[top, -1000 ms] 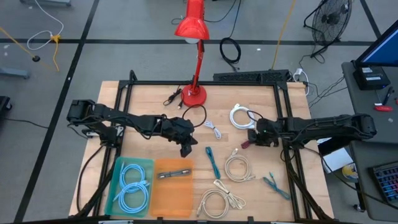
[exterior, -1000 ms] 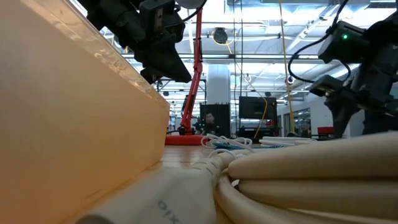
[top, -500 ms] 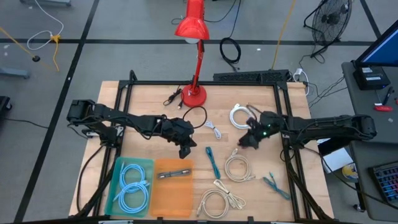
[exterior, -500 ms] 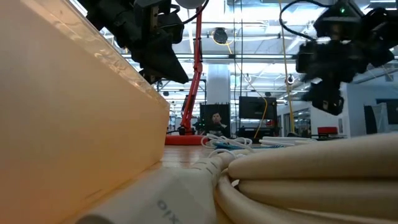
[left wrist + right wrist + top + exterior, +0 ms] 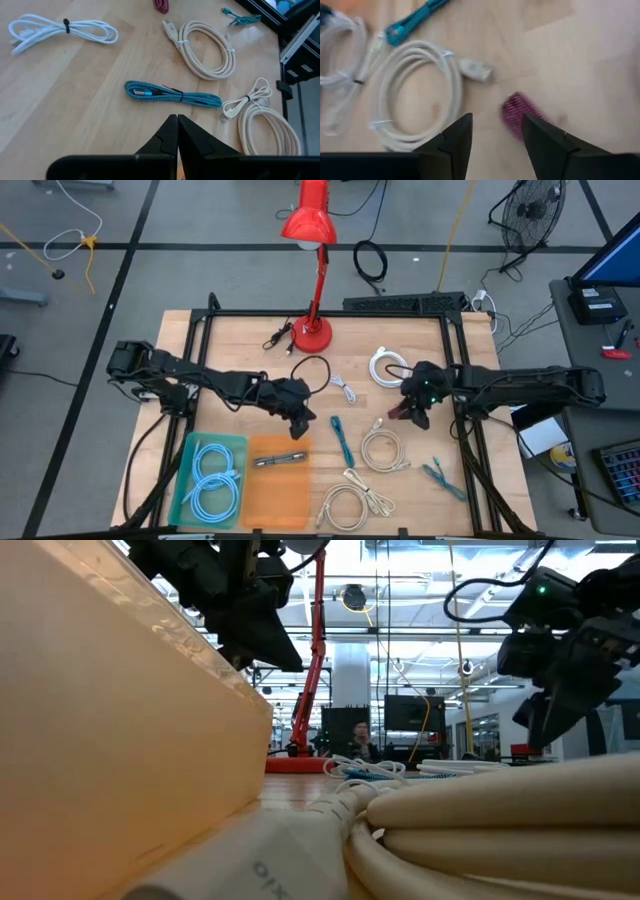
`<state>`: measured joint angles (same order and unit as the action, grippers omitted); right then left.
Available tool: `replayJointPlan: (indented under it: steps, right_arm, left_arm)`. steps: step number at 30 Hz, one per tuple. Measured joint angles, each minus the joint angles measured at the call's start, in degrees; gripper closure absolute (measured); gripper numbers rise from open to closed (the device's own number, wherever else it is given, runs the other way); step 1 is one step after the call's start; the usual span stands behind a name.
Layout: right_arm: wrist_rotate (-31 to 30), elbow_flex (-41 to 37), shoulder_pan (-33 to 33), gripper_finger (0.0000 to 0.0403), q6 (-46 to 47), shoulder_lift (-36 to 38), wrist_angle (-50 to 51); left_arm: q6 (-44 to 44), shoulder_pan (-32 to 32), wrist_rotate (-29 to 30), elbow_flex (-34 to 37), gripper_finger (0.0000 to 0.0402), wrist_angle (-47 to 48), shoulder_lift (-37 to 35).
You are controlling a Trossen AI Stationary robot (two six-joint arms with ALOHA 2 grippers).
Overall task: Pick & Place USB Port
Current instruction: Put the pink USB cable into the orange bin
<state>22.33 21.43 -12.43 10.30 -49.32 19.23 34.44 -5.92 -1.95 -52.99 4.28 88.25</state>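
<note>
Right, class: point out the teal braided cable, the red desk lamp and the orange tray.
teal braided cable point(image 5: 172, 95), left wrist view, middle of the bundle.
red desk lamp point(image 5: 311, 333), high view, round base.
orange tray point(image 5: 280, 496), high view, bare part of the floor.

A red lamp point(image 5: 312, 240) is standing at the worktop's point(image 5: 240, 350) far edge, well behind both pincers, while a fan point(image 5: 533, 210) is sitting on the floor beyond.
</note>
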Motion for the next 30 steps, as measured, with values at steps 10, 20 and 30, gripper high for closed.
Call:
replayJointPlan:
  steps: [10, 20, 30]
  right_arm:
    - [-8.11, 2.35, 0.73, 0.0235, -11.59, -3.48, 4.52]
    - [-10.17, 4.93, 7.53, 0.0219, -13.53, -18.33, 2.56]
    - [-19.51, 6.39, 8.99, 0.0352, -11.38, -26.05, 2.61]
  left_arm:
    - [3.84, -1.57, 0.93, 0.0, 0.0392, -0.14, 0.0]
    - [5.36, -2.09, 1.75, 0.0, 0.0392, -0.72, 0.0]
    - [5.81, -2.07, 2.55, 0.0, 0.0392, -1.89, 0.0]
